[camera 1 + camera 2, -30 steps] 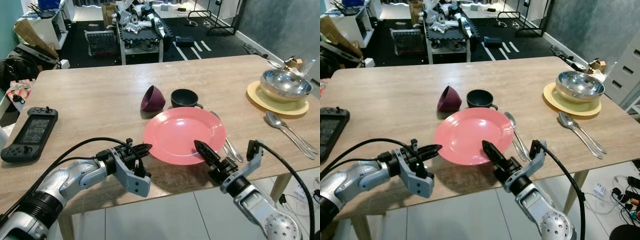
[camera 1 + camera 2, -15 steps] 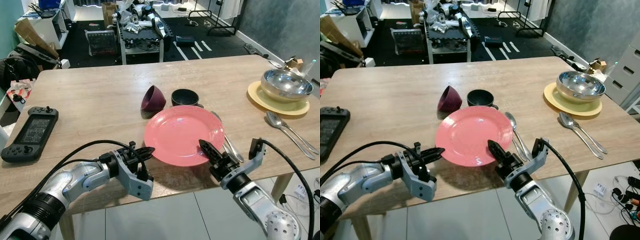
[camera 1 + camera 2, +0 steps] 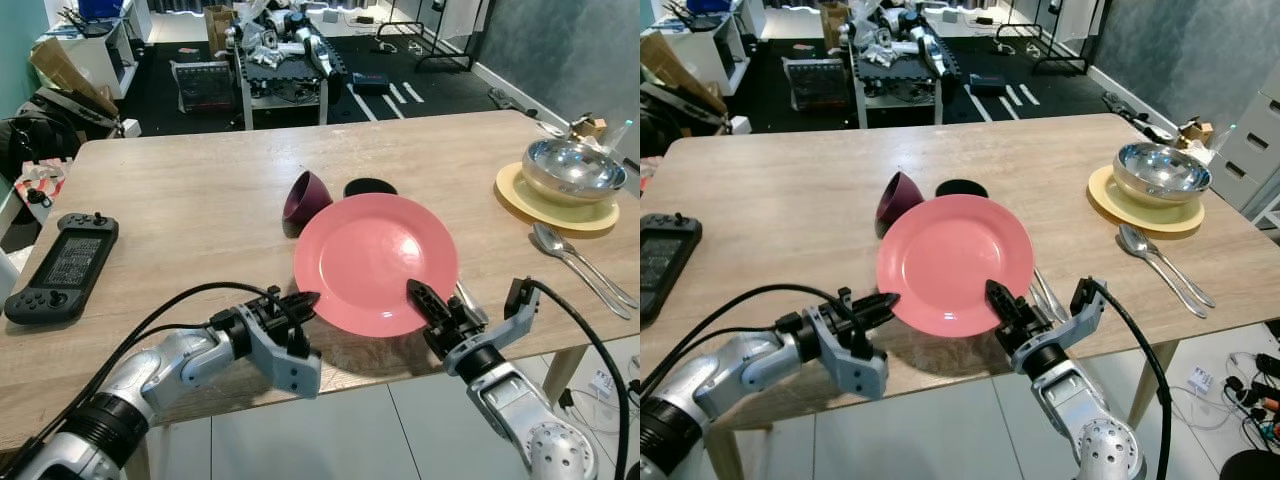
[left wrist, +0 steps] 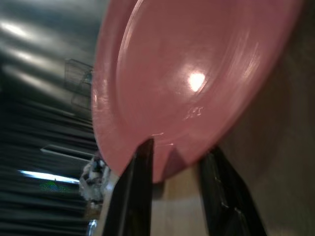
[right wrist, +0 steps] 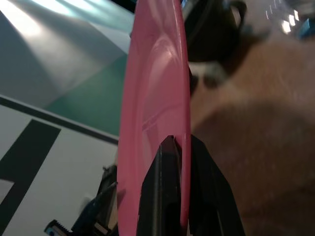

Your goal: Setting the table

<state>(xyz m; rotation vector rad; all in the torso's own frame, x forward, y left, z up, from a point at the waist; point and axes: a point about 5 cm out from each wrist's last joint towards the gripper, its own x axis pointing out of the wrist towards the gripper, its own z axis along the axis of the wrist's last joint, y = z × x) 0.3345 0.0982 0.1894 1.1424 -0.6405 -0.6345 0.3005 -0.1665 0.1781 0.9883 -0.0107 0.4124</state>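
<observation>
So the robot is lifting the pink plate (image 3: 375, 263), which is tilting up off the desk (image 3: 200, 210) with its far rim raised toward 12 o'clock. The right gripper (image 3: 432, 306) is pinching the near rim at about 5 o'clock, fingers nearly closed with the rim between them. The left gripper (image 3: 297, 305) is sitting at the 7 o'clock edge, fingers slightly apart and straddling the rim.

Next move probably has the right arm alone raising the plate up on edge, with the left gripper letting go.

Just beyond the plate at 12 o'clock: a tipped purple cup (image 3: 305, 197) and a dark bowl (image 3: 369, 187). Cutlery (image 3: 463, 297) is lying at 3 o'clock, and a steel bowl (image 3: 570, 170) is sitting on a yellow plate (image 3: 553, 209) further right. A handheld console (image 3: 62, 265) is resting far left, with cluttered floor behind.
</observation>
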